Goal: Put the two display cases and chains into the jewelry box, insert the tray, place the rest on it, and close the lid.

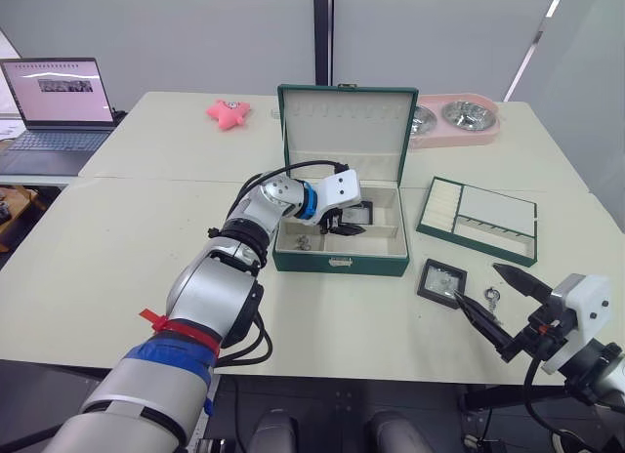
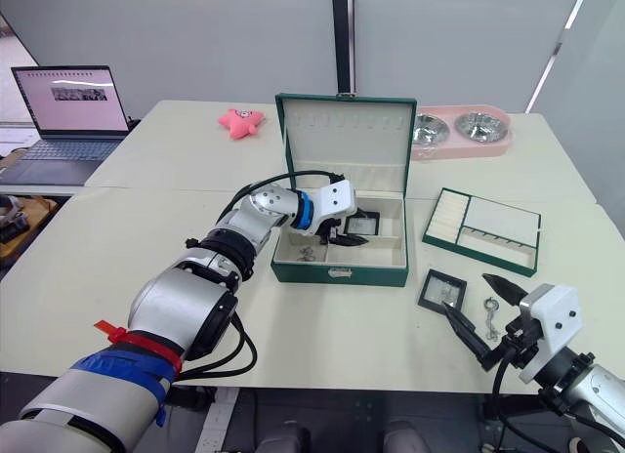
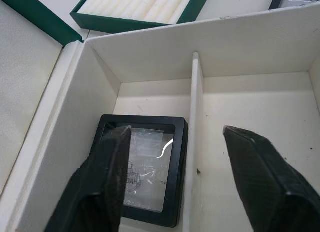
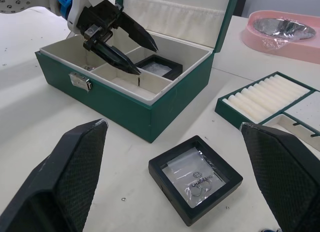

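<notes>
The dark green jewelry box (image 1: 340, 263) stands open mid-table, its lid (image 1: 347, 131) upright. One display case (image 3: 145, 162) lies flat in a back compartment, and a small silvery chain (image 1: 304, 243) rests in the front-left compartment. My left gripper (image 1: 337, 224) reaches into the box just above that case, open and holding nothing. The second display case (image 4: 195, 179) lies on the table right of the box, with another chain (image 1: 492, 297) beside it. My right gripper (image 4: 174, 125) hovers open near the table's front edge, close to this case. The tray (image 1: 479, 219) sits to the right of the box.
A pink double pet bowl (image 1: 459, 116) stands behind the box at the right. A pink toy (image 1: 228, 112) lies at the back, left of the lid. An open laptop (image 1: 54, 111) is on a table at far left.
</notes>
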